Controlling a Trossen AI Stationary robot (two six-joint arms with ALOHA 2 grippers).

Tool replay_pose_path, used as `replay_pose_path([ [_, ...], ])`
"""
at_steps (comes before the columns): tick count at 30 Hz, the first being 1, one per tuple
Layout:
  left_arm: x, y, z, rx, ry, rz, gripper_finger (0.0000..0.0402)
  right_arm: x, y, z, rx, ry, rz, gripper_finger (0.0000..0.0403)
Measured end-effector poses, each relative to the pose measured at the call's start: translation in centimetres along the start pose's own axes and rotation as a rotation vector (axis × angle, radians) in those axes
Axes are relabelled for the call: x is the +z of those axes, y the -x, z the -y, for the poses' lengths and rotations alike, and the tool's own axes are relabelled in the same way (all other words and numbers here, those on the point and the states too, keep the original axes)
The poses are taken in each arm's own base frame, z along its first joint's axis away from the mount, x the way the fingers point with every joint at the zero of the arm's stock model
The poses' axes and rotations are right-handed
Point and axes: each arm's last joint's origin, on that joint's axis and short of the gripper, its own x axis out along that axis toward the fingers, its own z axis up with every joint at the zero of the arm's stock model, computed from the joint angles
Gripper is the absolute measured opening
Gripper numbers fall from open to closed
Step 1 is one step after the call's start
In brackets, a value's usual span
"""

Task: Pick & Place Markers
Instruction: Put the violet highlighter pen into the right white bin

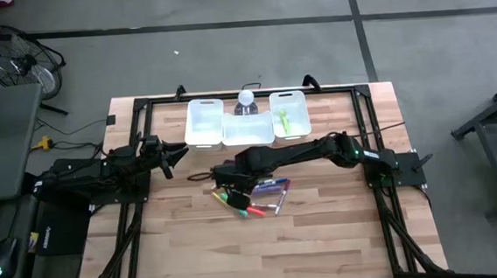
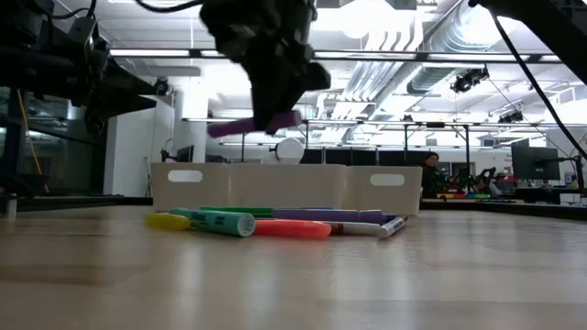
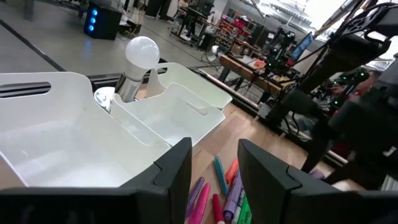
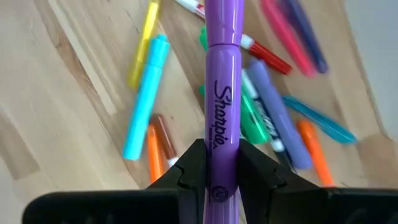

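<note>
Waiting at the table's left, the left gripper (image 1: 178,153) holds its fingers apart on nothing. Right gripper (image 2: 280,96) hangs above the marker pile (image 1: 253,197), fingers pinching a purple Sharpie marker (image 4: 221,93) clear of the wood, white bins (image 1: 205,123) beyond.

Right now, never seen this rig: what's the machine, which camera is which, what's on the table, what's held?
Two dark robot arms work at a wooden table. One picture looks straight down, one looks level across the tabletop, and one comes from each wrist.

The right gripper, raised above the pile, is shut on a purple marker. The left gripper waits at the table's left side, holding nothing, its fingers apart.

Loose markers in mixed colours lie mid-table. Behind them stand three white bins; the right bin holds something green, and a bulb-like object sits behind the middle bin.
</note>
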Motion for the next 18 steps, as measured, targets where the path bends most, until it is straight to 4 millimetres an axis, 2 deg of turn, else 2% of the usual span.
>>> replay_pose_path([
  [10, 0.0, 0.0, 0.0, 0.000, 0.000, 0.000, 0.0129, -1.3, 0.7, 0.9, -0.082, -0.027, -0.122, 0.0056],
  [18, 0.0, 0.0, 0.0, 0.000, 0.000, 0.000, 0.0129, -1.6, 1.4, 1.4, -0.102, -0.026, -0.145, 0.0056],
])
